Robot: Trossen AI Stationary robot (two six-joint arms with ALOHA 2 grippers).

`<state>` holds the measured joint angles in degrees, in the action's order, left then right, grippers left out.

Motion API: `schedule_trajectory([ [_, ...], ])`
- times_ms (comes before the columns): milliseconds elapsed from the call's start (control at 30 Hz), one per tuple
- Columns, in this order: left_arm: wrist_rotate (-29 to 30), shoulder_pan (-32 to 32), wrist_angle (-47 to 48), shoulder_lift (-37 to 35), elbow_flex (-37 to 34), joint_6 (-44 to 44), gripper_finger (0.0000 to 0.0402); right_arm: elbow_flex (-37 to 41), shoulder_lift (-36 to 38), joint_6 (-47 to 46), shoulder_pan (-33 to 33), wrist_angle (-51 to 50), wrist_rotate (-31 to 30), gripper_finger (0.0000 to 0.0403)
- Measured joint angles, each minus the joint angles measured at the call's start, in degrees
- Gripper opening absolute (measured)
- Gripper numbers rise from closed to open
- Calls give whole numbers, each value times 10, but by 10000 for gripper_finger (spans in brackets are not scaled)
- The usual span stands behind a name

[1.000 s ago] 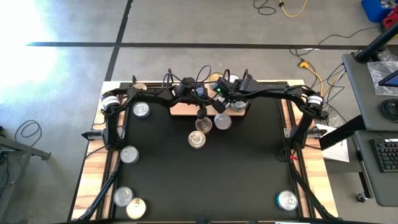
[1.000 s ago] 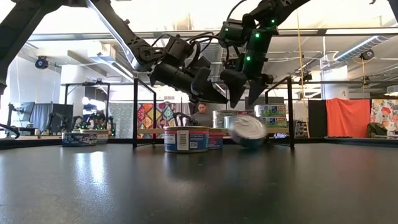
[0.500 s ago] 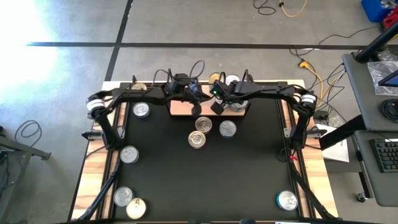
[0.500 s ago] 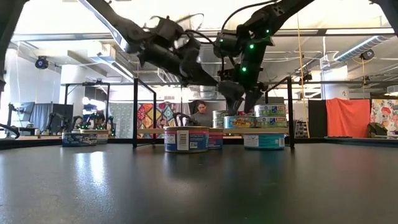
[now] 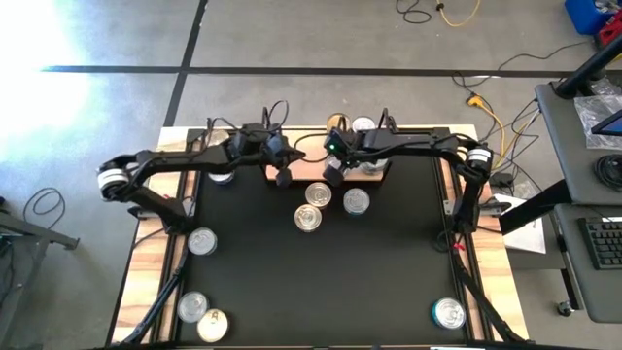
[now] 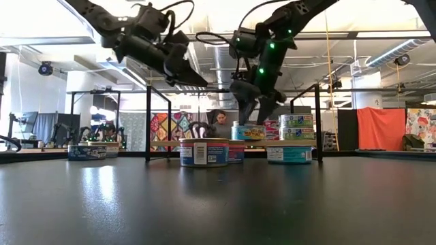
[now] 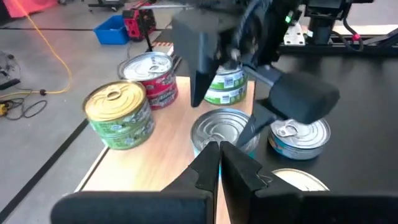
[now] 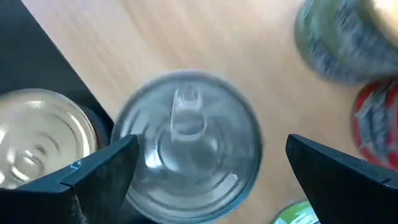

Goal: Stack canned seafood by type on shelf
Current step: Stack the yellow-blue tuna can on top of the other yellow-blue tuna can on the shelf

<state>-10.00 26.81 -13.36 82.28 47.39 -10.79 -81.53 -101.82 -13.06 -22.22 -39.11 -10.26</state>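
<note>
Canned seafood lies scattered around the shelf (image 5: 309, 171), a light-wood board at the far edge of the black tabletop (image 5: 389, 262). From above, three tins sit just in front of the shelf: one (image 5: 318, 193) touching a second (image 5: 308, 217), and a third (image 5: 356, 201) just beside them. Further from the shelf, one tin (image 5: 201, 241) sits near the tabletop's left rim, two (image 5: 192, 307) (image 5: 213, 326) lie together at the near left corner, and one (image 5: 449, 313) at the near right corner. More tins stand on and behind the shelf, partly hidden by the arms, so their count is unclear; the left wrist view shows a gold-lidded green tin (image 7: 118, 114), a red one (image 7: 152, 77) and a silver-lidded one (image 7: 222, 127) on the wood.

The right gripper (image 5: 333, 171) hovers over the shelf's middle, fingers (image 8: 99, 171) spread wide above a silver-lidded tin (image 8: 188, 146), holding nothing. The left gripper (image 5: 283, 176) hangs over the shelf's left end, fingers (image 7: 208, 165) pressed together, empty.

Between the three front tins and the corner tins, the tabletop's middle lies open.
</note>
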Motion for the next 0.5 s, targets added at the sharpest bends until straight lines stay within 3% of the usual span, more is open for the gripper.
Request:
schedule_trajectory([
  [100,2,0,0,-22,-19,8,0,-36,2,2,-5,2,-24,400],
  [267,5,0,-8,-47,-32,23,0,-83,-4,-30,-49,9,-159,400],
  [500,5,0,-10,-48,-32,36,0,-98,-29,-240,-135,-1,-112,400],
])
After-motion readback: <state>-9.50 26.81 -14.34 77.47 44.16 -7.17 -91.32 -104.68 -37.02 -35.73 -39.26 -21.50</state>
